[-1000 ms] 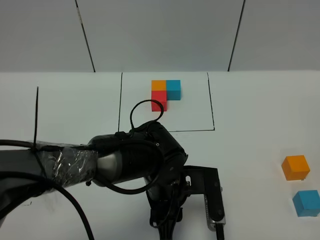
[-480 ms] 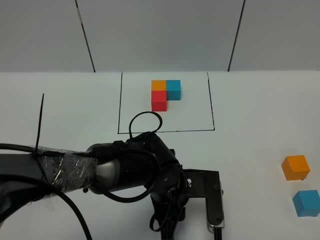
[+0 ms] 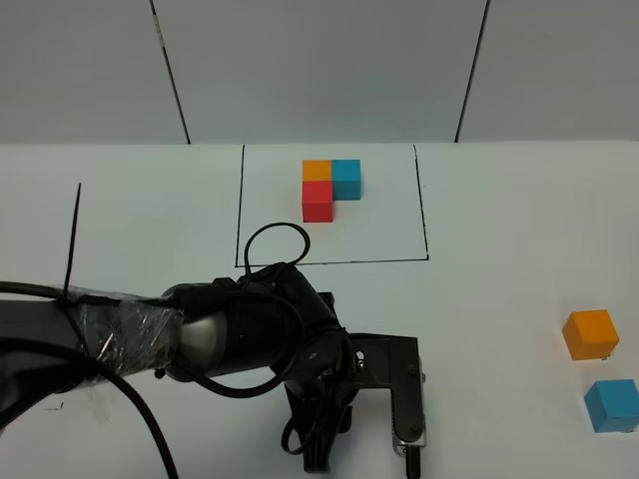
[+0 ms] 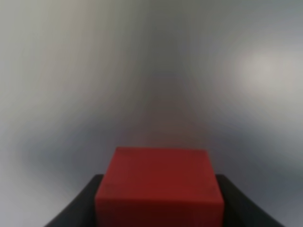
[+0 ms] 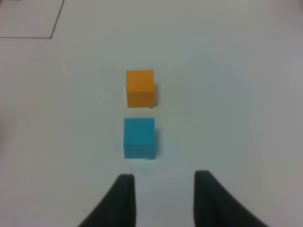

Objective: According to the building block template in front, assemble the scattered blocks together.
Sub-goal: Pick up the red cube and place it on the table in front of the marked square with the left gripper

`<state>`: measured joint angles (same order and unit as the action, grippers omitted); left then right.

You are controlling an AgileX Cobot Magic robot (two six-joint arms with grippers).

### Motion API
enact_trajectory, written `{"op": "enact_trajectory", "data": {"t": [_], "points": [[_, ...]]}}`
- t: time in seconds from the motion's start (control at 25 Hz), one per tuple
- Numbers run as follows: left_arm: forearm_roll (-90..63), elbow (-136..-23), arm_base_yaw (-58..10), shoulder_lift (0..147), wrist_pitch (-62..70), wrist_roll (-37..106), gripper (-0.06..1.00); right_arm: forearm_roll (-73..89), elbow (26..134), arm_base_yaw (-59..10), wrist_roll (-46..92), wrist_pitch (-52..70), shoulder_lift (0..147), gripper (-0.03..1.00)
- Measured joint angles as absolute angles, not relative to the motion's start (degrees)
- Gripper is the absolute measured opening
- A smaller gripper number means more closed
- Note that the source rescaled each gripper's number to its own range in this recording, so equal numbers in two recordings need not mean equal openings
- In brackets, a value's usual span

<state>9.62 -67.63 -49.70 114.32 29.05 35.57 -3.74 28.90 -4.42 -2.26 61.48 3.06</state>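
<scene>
The template, an L of orange (image 3: 318, 170), blue (image 3: 346, 178) and red (image 3: 318, 203) cubes, sits inside a thin black drawn rectangle (image 3: 240, 210) at the back middle. The scattered orange block (image 3: 590, 333) and blue block (image 3: 611, 404) lie at the right, also in the right wrist view as orange (image 5: 140, 88) and blue (image 5: 139, 137). My left gripper (image 3: 364, 439) is low at the front middle. The left wrist view shows the scattered red block (image 4: 159, 187) held between its dark fingers (image 4: 71, 213). My right gripper (image 5: 165, 189) is open, just short of the blue block.
The bulky left arm (image 3: 200, 339), wrapped in clear tape with black cables, crosses the front left of the white table (image 3: 499, 249). Black lines run down the back wall panels (image 3: 170, 70).
My left arm has drawn back toward the front and a little left, uncovering the template's red cube and the rectangle's front line. The orange and blue blocks have not moved.
</scene>
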Motion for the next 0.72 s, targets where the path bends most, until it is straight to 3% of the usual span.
{"op": "enact_trajectory", "data": {"t": [0.72], "points": [[6.72, -66.88, -49.17, 115.07, 30.3, 36.52, 0.0, -3.69, 28.9, -4.42, -2.26, 61.48, 3.06, 0.0]]}}
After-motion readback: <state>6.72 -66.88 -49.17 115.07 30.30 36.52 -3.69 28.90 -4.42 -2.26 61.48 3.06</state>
